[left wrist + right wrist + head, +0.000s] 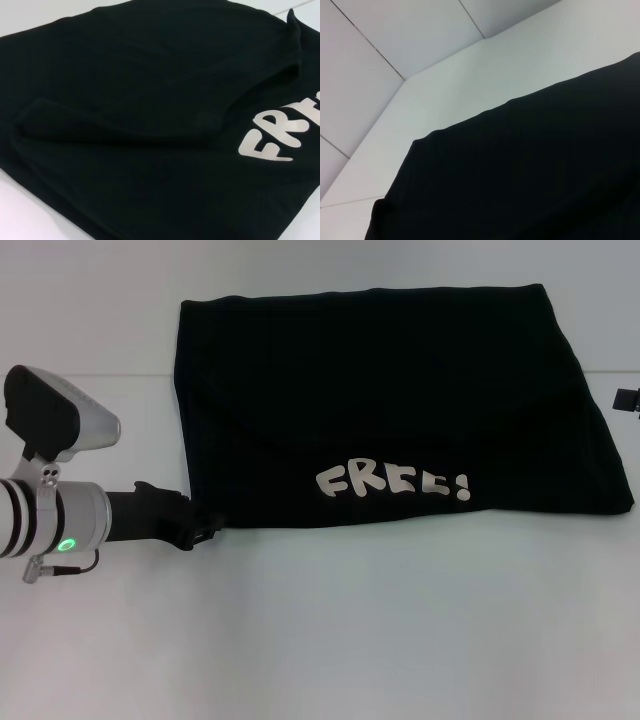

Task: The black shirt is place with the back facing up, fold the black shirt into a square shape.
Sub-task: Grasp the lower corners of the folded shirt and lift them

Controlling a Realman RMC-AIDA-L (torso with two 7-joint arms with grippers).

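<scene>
1. We see one black shirt [400,405] lying partly folded on the white table [320,640], white "FREE!" lettering [392,482] along its near edge.
2. Our left gripper [196,525] sits at the shirt's near-left corner; we cannot tell how its jaws stand.
3. Our right gripper [627,399] barely shows at the far right, jaws unreadable.
4. Risk: a weak corner grip could slip, collapsing the fold unevenly.

The black shirt [400,405] lay folded on the table [320,640], toward its far side and right of centre. Its printed lettering [392,483] sat near the shirt's near edge. The left pincer [200,528] rested at the shirt's near left corner, the right pincer [627,398] just beside its right edge.
</scene>
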